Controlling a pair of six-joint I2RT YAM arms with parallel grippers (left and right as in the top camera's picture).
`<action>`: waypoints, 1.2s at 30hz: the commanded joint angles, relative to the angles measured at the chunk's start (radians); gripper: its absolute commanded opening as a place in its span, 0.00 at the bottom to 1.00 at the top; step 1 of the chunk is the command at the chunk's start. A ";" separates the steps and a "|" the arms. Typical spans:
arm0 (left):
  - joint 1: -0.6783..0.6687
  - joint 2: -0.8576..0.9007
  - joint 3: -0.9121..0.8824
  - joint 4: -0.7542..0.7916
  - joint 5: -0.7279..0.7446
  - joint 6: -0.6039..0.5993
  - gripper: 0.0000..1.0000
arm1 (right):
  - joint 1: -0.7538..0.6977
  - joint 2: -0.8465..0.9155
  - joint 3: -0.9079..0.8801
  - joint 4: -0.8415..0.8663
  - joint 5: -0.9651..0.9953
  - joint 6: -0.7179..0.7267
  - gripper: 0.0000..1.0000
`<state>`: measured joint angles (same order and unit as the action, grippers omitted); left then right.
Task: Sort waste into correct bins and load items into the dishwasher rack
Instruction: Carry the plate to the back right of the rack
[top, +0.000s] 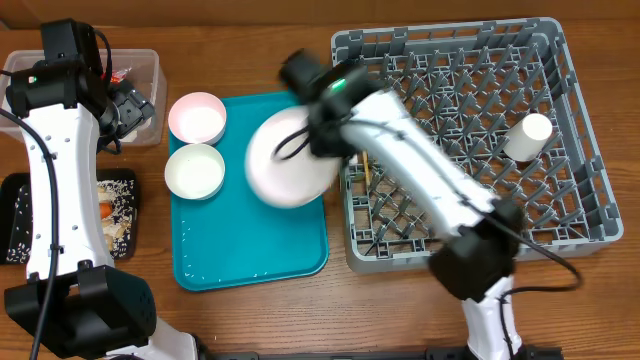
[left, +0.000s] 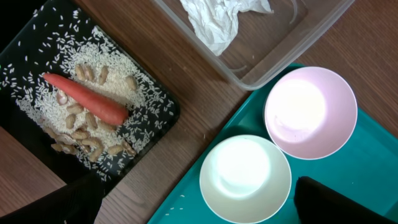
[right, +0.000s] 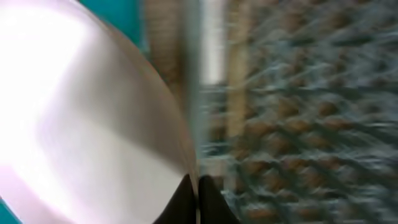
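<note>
At centre of the overhead frame, the right arm's fingers (right: 185, 200) are pinched shut on the thin rim of the large round whitish-pink plate (top: 288, 160). The plate overlaps the right edge of the flat teal tray (top: 250, 250), just beside the large square grey plastic rack (top: 580, 150). The wrist view is heavily blurred. So slim an edge grip may let the plate pivot, slip free, or strike the rack's left wall and pegs. At upper left, the left arm's fingers (left: 336, 200) are spread wide and hold nothing.
</note>
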<state>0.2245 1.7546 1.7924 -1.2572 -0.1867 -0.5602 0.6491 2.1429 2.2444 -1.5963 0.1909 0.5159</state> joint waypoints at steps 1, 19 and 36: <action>0.002 0.000 0.010 0.001 0.004 -0.016 1.00 | -0.109 -0.128 0.125 -0.072 0.218 -0.007 0.04; 0.002 0.000 0.010 0.001 0.004 -0.016 1.00 | -0.475 -0.201 0.054 0.083 0.658 -0.007 0.04; 0.002 0.000 0.010 0.001 0.004 -0.016 1.00 | -0.475 -0.201 -0.341 0.520 0.804 -0.260 0.04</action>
<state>0.2245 1.7546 1.7924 -1.2572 -0.1867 -0.5598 0.1726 1.9514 1.9388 -1.1061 0.9604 0.3367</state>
